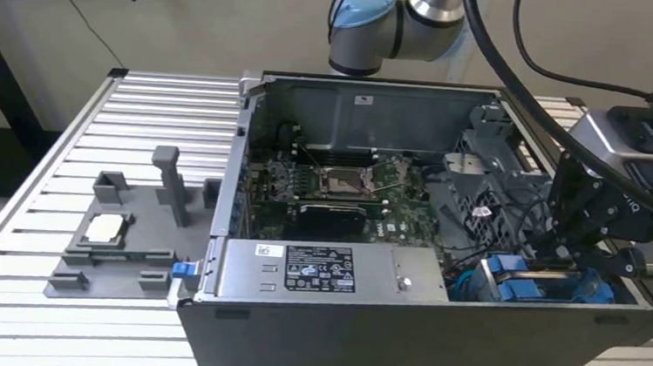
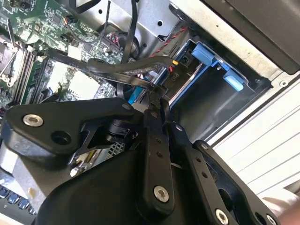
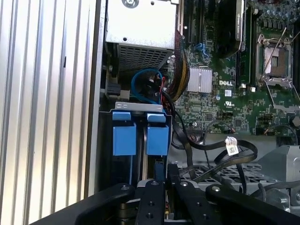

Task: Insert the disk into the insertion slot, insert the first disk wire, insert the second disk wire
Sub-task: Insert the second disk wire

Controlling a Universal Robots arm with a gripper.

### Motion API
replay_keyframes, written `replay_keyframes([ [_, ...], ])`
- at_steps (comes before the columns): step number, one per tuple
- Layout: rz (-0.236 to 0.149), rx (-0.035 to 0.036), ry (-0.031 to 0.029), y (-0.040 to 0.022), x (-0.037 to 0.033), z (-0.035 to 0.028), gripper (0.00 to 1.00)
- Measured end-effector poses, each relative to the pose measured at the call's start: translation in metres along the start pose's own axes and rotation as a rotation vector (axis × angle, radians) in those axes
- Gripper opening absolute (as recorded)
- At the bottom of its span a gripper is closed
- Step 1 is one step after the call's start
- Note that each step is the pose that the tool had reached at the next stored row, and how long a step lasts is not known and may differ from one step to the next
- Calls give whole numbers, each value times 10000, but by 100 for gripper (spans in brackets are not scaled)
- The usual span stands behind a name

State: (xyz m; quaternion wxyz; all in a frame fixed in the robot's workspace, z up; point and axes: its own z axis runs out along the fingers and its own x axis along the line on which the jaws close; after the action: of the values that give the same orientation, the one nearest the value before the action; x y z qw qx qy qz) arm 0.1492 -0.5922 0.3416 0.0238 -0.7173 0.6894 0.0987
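Two blue plastic tabs [image 3: 140,132], flat black pincer [image 3: 161,176] links.

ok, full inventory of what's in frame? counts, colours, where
computer case: 1, dark grey, open, on the slatted table
motherboard: 1, green, case floor
silver box: 1, black-and-white label, case front edge
insertion slot: 1, grey with blue tabs, case corner at the exterior view's right
wire: 1, black, flat, at the fingertips, running toward the slot
fixture: 1, grey, beside the case, holding a small silver chip
gripper: 1, black, closed on the wire
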Motion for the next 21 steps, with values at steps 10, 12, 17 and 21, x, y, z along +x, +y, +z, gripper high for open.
replay_keyframes([
  [10, 0, 0, -1, -7, 8, 42, 15],
  [12, 5, 0, 2, -8, 9, 52, 15],
  [17, 51, 10, -14, -10, 12, 64, 15],
  [21, 192, 37, -89, -3, 15, 38, 23],
])
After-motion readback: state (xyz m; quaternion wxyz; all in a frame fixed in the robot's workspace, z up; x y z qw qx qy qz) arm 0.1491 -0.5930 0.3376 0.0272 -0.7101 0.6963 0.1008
